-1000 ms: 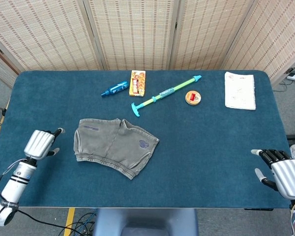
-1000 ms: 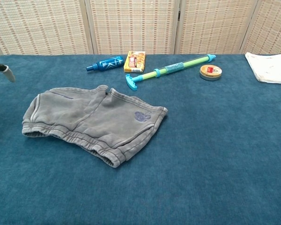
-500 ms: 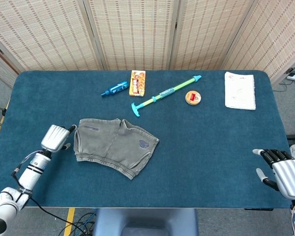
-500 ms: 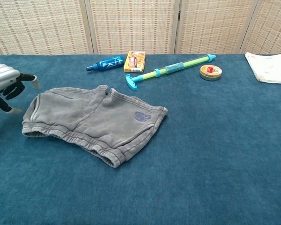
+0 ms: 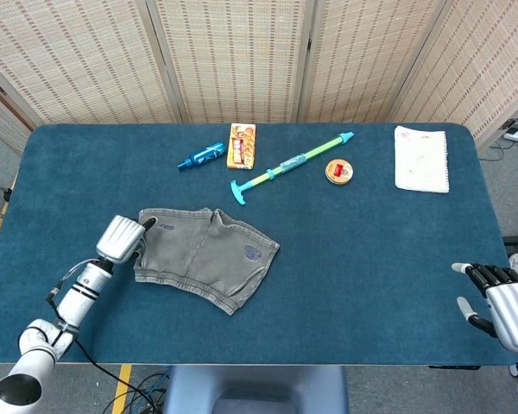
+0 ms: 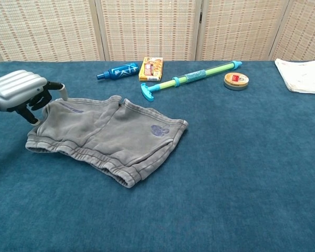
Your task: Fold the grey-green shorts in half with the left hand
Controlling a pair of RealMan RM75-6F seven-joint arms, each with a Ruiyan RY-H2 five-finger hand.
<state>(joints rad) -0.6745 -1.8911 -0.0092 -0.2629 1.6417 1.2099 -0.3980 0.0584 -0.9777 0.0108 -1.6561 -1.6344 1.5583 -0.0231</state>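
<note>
The grey-green shorts (image 5: 205, 254) lie flat and crumpled left of the table's middle, with a small blue print on the right leg; the chest view shows the shorts (image 6: 107, 136) too. My left hand (image 5: 121, 239) is at their left edge, its silver back up. In the chest view the left hand (image 6: 20, 92) has a finger over the cloth's upper left corner and its thumb down at the edge, still apart, with no cloth plainly pinched. My right hand (image 5: 503, 300) hovers at the table's near right corner, fingers spread, holding nothing.
Along the back lie a blue bottle (image 5: 200, 156), an orange box (image 5: 242, 145), a green-and-blue pump toy (image 5: 289, 166), a round tin (image 5: 338, 171) and a white notebook (image 5: 421, 158). Blue cloth covers the table (image 5: 371, 259).
My left hand has moved right across the table, from well clear of the shorts to their left edge, nudging that edge slightly right. The right hand has barely shifted.
</note>
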